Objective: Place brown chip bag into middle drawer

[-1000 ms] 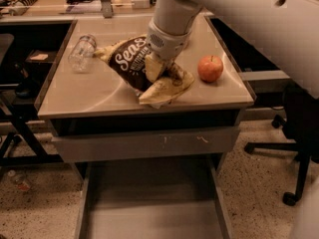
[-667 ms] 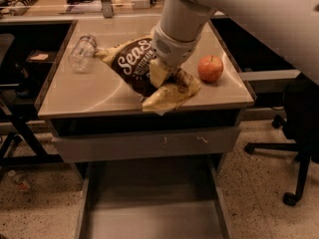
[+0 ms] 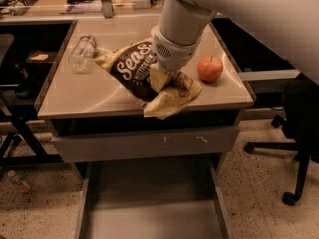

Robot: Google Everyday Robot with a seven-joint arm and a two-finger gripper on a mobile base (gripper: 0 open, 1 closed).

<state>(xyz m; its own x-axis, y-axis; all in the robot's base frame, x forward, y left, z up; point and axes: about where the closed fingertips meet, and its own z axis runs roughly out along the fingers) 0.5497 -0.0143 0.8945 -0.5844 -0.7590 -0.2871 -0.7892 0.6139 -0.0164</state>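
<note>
The brown chip bag [image 3: 133, 69] is crinkly dark brown with pale yellow ends and white script. It is held over the front part of the cabinet top [image 3: 75, 96], and its lower yellow end [image 3: 167, 102] reaches past the front edge. My gripper [image 3: 168, 80] comes down from the white arm at the upper right and is shut on the bag's right half. The middle drawer [image 3: 149, 205] stands pulled open below, a wide grey tray with low side walls and nothing in it. The gripper and bag are above and behind it.
A red apple [image 3: 210, 67] sits right of the bag. A clear plastic bottle [image 3: 81, 53] lies at the back left. A closed scratched drawer front [image 3: 144, 143] is above the open drawer. An office chair [image 3: 299, 133] stands at the right. A small bottle [image 3: 19, 180] lies on the floor at the left.
The gripper has carried the bag a little forward and to the right, toward the front edge of the cabinet top. The apple and bottle have not moved.
</note>
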